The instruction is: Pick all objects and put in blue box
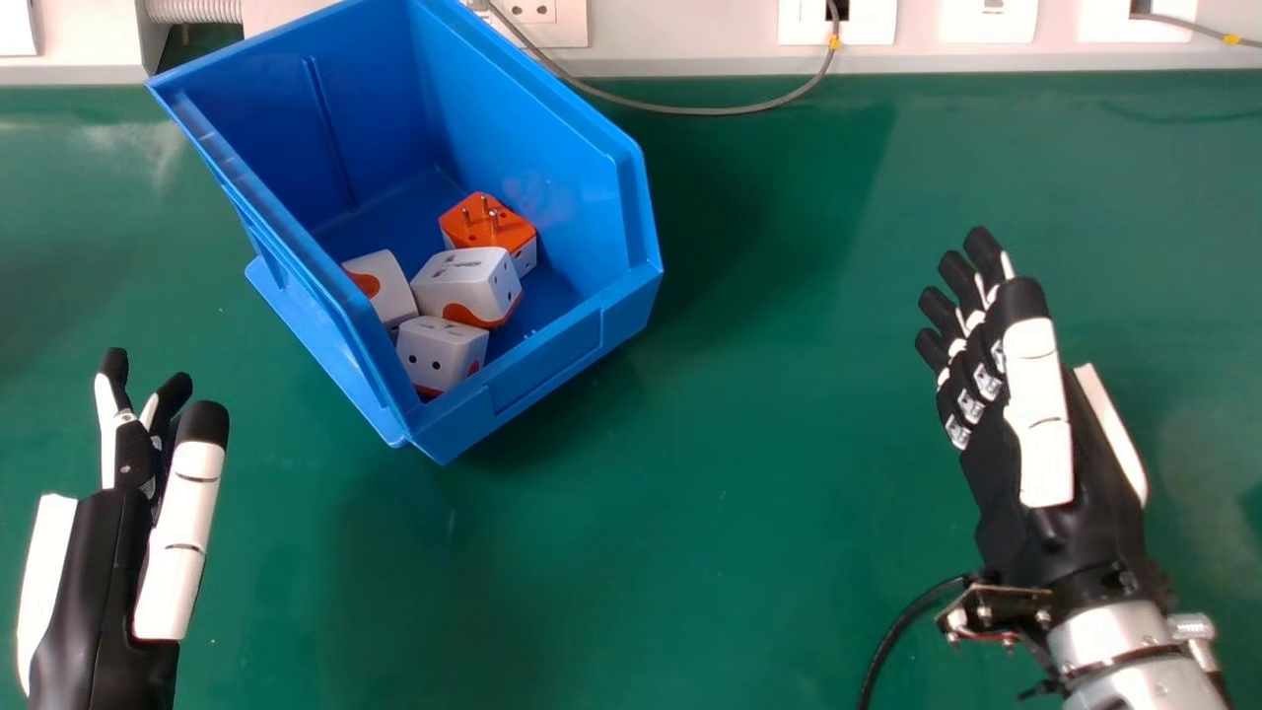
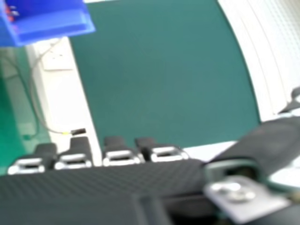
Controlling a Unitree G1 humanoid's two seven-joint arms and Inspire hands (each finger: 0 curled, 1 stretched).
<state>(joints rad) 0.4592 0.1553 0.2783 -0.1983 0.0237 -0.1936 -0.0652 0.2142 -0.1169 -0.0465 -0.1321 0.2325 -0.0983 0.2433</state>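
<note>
Inside the blue box lie several white and orange cube adapters: an orange-topped one with pins, a white one in the middle, one at the left wall and one near the front corner. My left hand is open and empty over the table, left of and nearer than the box. My right hand stands open and empty, well to the right of the box. In the right hand view, the blue box and the fingers of my right hand show.
The green table spreads around the box. Along its back edge runs a pale panel with sockets, and a grey cable loops down onto the table behind the box.
</note>
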